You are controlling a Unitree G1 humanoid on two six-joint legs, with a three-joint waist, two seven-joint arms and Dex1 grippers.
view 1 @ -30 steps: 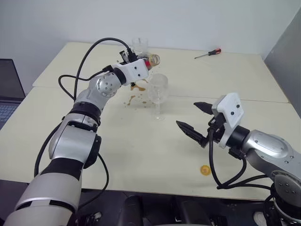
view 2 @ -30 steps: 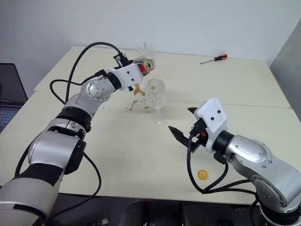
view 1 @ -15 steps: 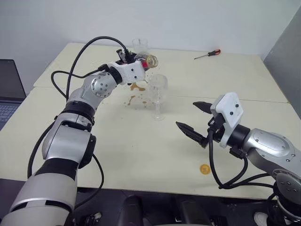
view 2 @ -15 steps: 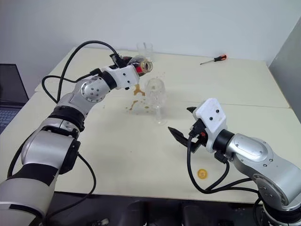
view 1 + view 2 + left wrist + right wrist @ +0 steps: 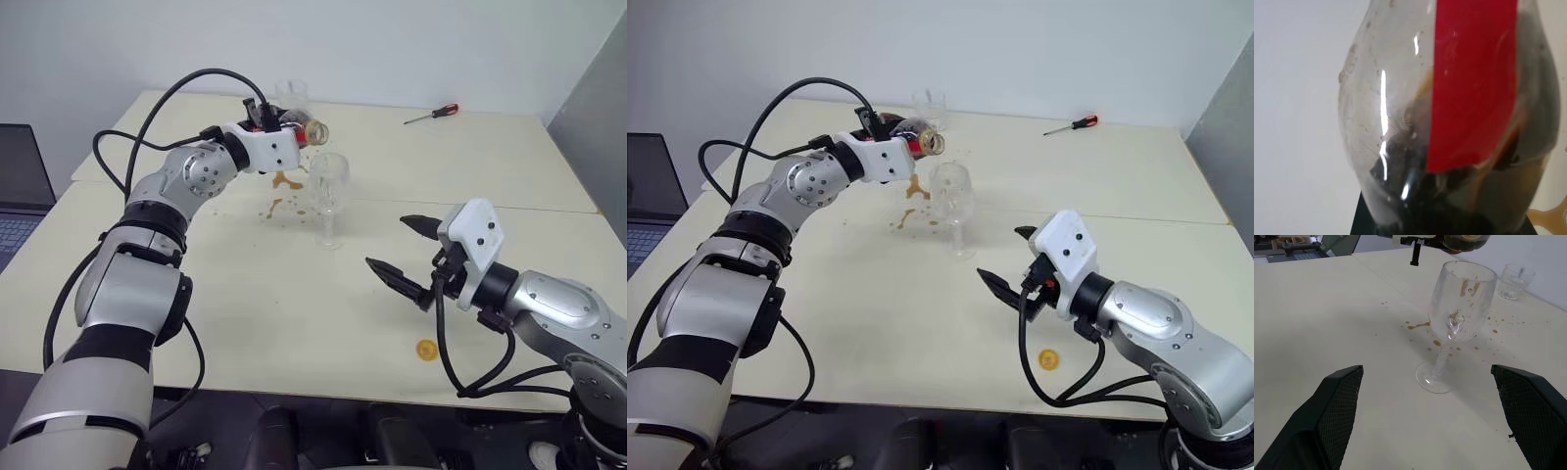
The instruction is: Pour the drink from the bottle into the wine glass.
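Far left, off the table (image 5: 245, 323) edge: a dark laptop (image 5: 20, 186), cut off by the frame. Table is cream, two tops butted together, seam running across behind the wine glass.

Left gripper (image 5: 284, 125) is raised over the table just left of the wine glass, clamped tight on the bottle (image 5: 299, 127). Bottle lies roughly level, long axis running left to right, open mouth pointing right and sitting just above and slightly behind the rim of the wine glass (image 5: 329, 196). Left wrist view: bottle wall (image 5: 1400, 122) with the red label strip (image 5: 1474, 83) and a dark residue of the drink (image 5: 1449, 196) pooled low; own fingers hidden behind the bottle. No stream visible between mouth and glass.

Behind the bottle, a short clear tumbler (image 5: 291, 93), partly hidden by the gripper and bottle.

Brown spill puddles and drops (image 5: 284, 181) on the table just left of and behind the wine glass. Glass stands upright, brown streaks on the inside of the bowl (image 5: 1464, 289); fill level hard to make out, bowl looks near empty.

Right gripper (image 5: 402, 253) hovers near the glass on its right, well apart from it, jaws spread wide, holding nothing; nothing lies between it and the glass.

A yellow cap (image 5: 426, 351) lies near the front edge, beneath the right arm.

Far right back: a red-handled screwdriver (image 5: 434, 113).
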